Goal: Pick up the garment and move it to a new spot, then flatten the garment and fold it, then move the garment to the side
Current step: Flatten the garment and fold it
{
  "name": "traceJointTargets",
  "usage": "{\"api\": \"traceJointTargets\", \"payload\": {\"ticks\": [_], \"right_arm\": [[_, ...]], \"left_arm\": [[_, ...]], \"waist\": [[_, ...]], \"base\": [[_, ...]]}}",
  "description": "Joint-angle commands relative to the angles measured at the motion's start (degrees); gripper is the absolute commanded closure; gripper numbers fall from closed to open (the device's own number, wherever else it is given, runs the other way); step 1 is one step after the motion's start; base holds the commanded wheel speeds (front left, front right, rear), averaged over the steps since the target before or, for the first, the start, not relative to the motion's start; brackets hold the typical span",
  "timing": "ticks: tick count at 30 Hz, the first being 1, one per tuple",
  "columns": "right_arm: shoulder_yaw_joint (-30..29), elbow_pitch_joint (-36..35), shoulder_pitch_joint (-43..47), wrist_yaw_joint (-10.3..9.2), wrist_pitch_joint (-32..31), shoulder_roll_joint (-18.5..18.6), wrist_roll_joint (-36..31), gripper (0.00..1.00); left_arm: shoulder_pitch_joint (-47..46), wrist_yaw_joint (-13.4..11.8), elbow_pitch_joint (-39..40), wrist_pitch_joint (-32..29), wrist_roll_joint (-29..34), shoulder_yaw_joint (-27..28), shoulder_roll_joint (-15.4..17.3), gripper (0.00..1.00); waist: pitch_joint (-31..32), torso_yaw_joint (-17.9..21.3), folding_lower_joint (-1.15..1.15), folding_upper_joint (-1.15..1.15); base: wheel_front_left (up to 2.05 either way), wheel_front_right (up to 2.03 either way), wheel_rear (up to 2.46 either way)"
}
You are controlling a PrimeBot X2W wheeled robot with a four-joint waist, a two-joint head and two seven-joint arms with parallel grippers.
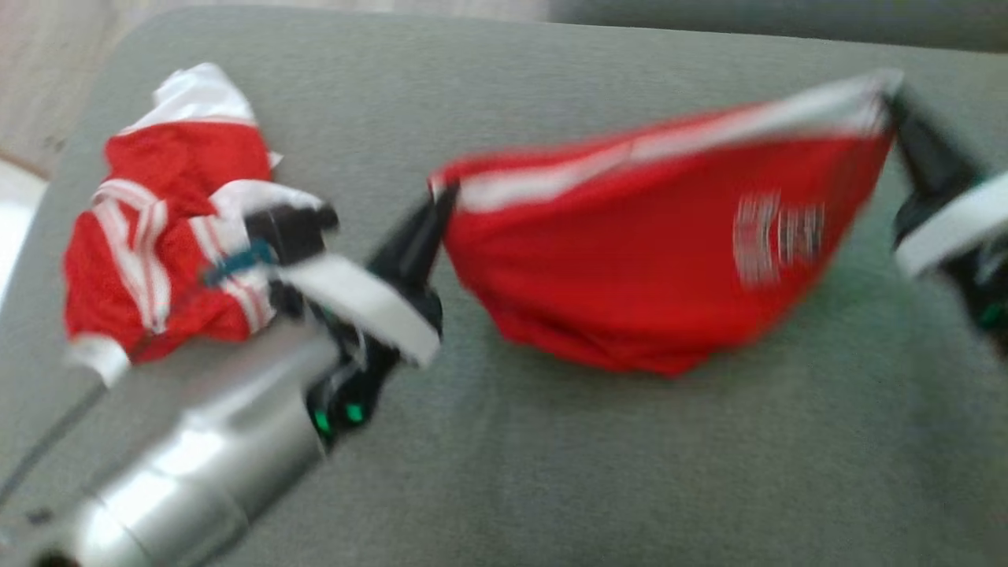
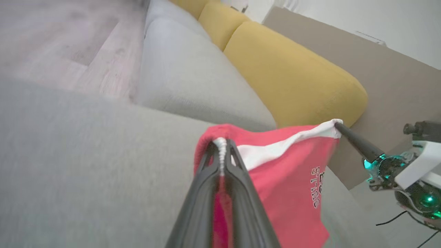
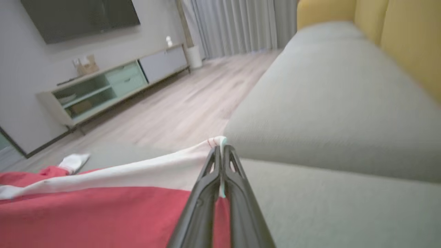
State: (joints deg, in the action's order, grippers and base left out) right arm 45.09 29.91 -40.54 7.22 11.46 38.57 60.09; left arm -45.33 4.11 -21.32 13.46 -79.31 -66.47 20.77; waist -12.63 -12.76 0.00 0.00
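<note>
the left pincer [image 1: 439,206] is pinched tight on one end of the white waistband [image 1: 654,150] of the red garment [image 1: 630,268]. the right pincer [image 1: 892,93] is pinched tight on the other end. the arms stand well apart, so the band runs nearly taut between them, higher on the right. the body of the garment sags below it in a pouch over the grey seat [image 1: 598,472]. blur hides whether the lowest fold touches the seat.

holding it by the two band corners seems chosen to let the cloth's own weight pull it open, so it can be laid down flat rather than bunched. the pale lettering [image 1: 776,236] faces the head camera, so that side would probably end up on top.

a second red and white heap [image 1: 157,228] lies crumpled on the seat to the left, partly behind the left wrist. the held garment hangs clear of it, with bare seat below, likely the spot meant for spreading. i judge the carry to be nearly done and the flattening next. the risk is a corner slipping from a pincer, or the pouch landing folded under itself.
</note>
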Motion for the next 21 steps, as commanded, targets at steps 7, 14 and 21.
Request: {"api": "traceJointTargets", "payload": {"ticks": [7, 14, 21], "right_arm": [[-2.98, -2.70, -16.19, 0.26, 2.27, 5.23, -2.51, 1.00], [-6.66, 0.81, -35.39, 0.26, 3.24, 2.65, -7.10, 1.00], [-12.34, -1.01, -39.98, 0.26, 3.51, 2.26, -10.21, 1.00]], "left_arm": [[-18.84, -0.40, -2.43, 1.23, 8.96, 6.23, 1.60, 1.00], [-39.28, 0.40, -13.93, 1.49, 20.19, 11.87, -1.35, 1.00], [-40.55, 2.00, -11.39, 1.52, 31.96, 25.38, -4.11, 1.00]], "waist": [[-3.97, 8.23, 0.00, 0.00], [-9.28, 14.46, 0.00, 0.00], [-10.94, 14.86, 0.00, 0.00]], "base": [[0.00, 0.00, 0.00], [0.00, 0.00, 0.00], [0.00, 0.00, 0.00]]}}
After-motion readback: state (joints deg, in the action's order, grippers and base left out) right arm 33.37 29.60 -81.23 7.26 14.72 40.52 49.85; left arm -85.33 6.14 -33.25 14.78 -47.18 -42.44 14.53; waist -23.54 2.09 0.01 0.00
